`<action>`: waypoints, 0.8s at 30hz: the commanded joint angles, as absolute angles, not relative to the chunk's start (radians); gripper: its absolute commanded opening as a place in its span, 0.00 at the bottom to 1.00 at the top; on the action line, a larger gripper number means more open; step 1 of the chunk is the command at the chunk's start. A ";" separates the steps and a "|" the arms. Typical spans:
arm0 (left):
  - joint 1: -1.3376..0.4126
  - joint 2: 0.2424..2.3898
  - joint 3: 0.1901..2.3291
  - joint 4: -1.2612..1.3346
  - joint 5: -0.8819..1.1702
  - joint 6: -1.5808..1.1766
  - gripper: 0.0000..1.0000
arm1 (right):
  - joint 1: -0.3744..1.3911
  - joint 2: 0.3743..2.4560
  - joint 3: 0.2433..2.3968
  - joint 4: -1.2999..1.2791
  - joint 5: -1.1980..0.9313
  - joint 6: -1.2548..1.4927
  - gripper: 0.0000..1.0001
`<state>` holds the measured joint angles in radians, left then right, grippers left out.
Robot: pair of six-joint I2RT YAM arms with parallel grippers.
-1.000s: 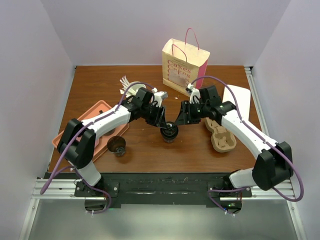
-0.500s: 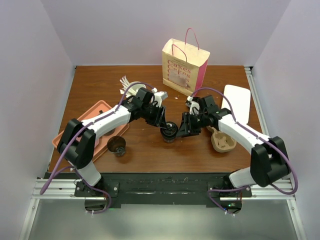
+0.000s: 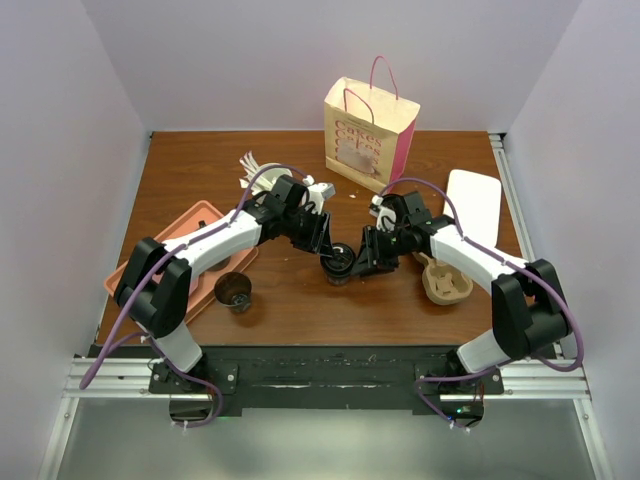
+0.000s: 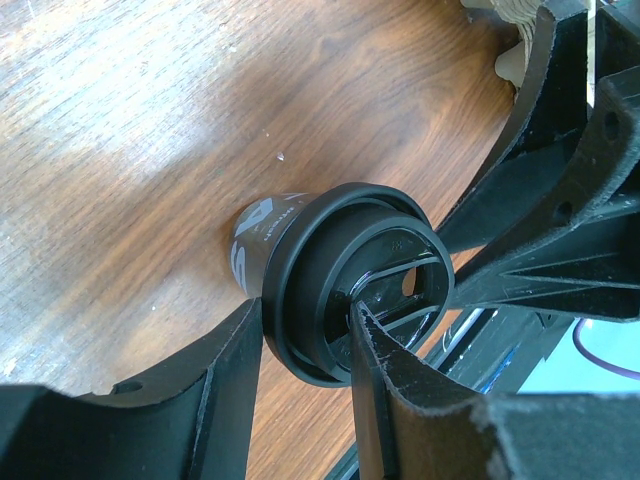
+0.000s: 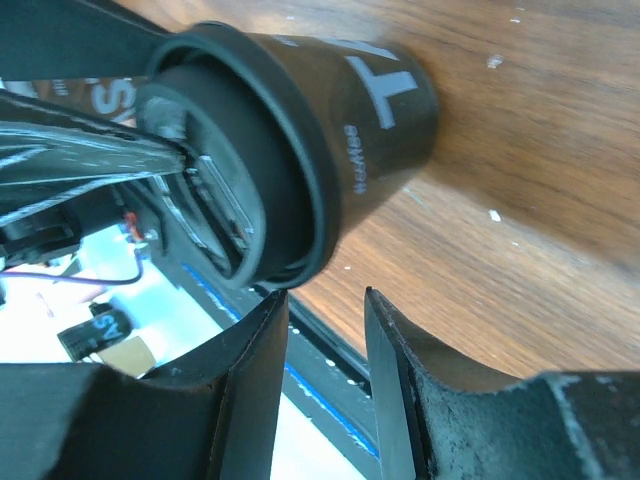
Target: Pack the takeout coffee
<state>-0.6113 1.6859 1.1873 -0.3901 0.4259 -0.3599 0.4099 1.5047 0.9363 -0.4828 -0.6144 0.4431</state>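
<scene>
Left gripper [image 3: 326,246], in the top view, sits just left of centre, clamped on the lid edge of the takeout coffee [image 3: 338,266], which stands upright on the table [image 3: 290,300]. I see the right gripper [image 3: 366,258] right beside the cup on its other side. I count two arms, one lidded cup, one open brown cup [image 3: 236,290] at lower left, one orange tray [image 3: 185,225] at far left, one paper bag [image 3: 365,130] at upper centre, one pulp carrier [image 3: 447,283] at right and one flat white piece [image 3: 475,200] above it.

On the left wrist view, the left gripper [image 4: 305,330] pinches the lid rim of the coffee [image 4: 300,270]: I see one of its fingers [image 4: 225,380] outside the rim and the other across the lid's sunken top.

On the right wrist view, the right gripper [image 5: 322,300] has its jaws apart with nothing between them. The coffee [image 5: 340,120] fills the upper frame just past the tips, its lid rim touching the left fingertip.
</scene>
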 commanded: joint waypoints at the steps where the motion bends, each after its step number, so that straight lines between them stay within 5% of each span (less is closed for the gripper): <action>1: -0.618 1.744 1.158 -0.528 0.298 -0.333 0.41 | 0.405 1.503 0.943 -0.402 -0.666 0.476 0.42; 8: -0.620 1.749 1.157 -0.526 0.299 -0.334 0.40 | 0.407 1.512 0.939 -0.385 -0.650 0.498 0.43; 24: -0.620 1.793 1.138 -0.514 0.291 -0.337 0.40 | 0.405 1.509 0.819 -0.423 -0.347 0.480 0.20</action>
